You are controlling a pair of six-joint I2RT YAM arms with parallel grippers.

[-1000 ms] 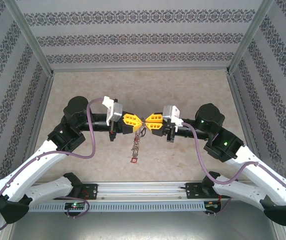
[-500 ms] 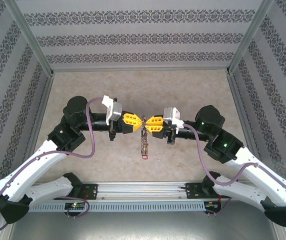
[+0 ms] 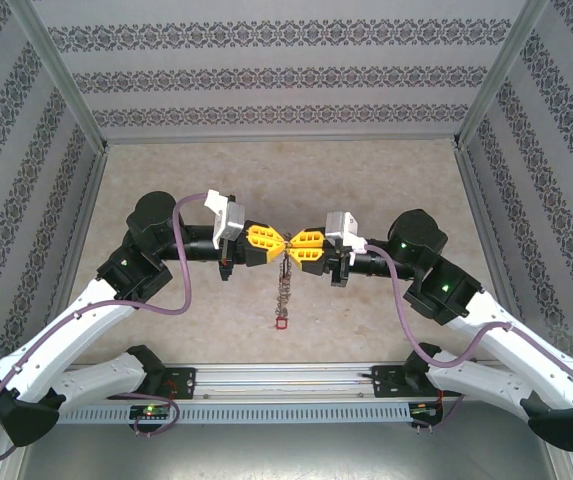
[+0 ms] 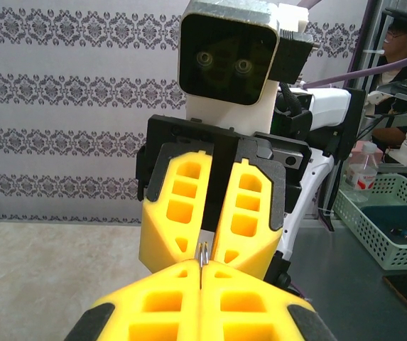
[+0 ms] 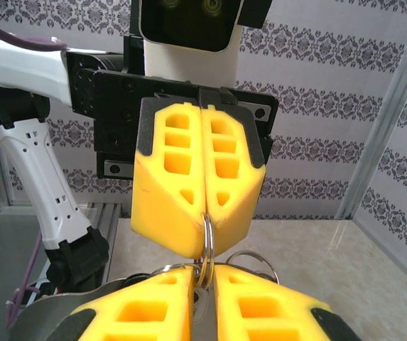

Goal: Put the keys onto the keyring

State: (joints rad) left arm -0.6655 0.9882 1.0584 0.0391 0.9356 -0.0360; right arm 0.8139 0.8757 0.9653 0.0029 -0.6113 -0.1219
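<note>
In the top external view my left gripper (image 3: 272,243) and right gripper (image 3: 298,246) meet tip to tip above the table's middle. A small upright double-wire ring (image 5: 207,238) joins them. My left fingers (image 5: 189,192) are shut on its upper edge, also seen as a thin metal edge (image 4: 202,257). Its lower part sits between my right gripper's (image 5: 202,284) nearly closed fingers. Thin grey arcs of the keyring (image 5: 249,254) curve out on both sides of those fingers. A string of small keys (image 3: 284,290) hangs below, ending in a red tag (image 3: 282,323). The black-tagged keys cannot be made out.
Patterned walls (image 3: 286,75) with metal corner posts (image 3: 66,80) enclose the beige table (image 3: 386,180) at the back and on both sides. A metal rail (image 3: 286,378) with the arm bases runs along the near edge. A green basket (image 4: 391,213) stands outside the cell.
The hanging string of keys has swung and turned, and it now hangs straight with the red tag lowest. Both grippers stay tip to tip, the right one shifted slightly left.
</note>
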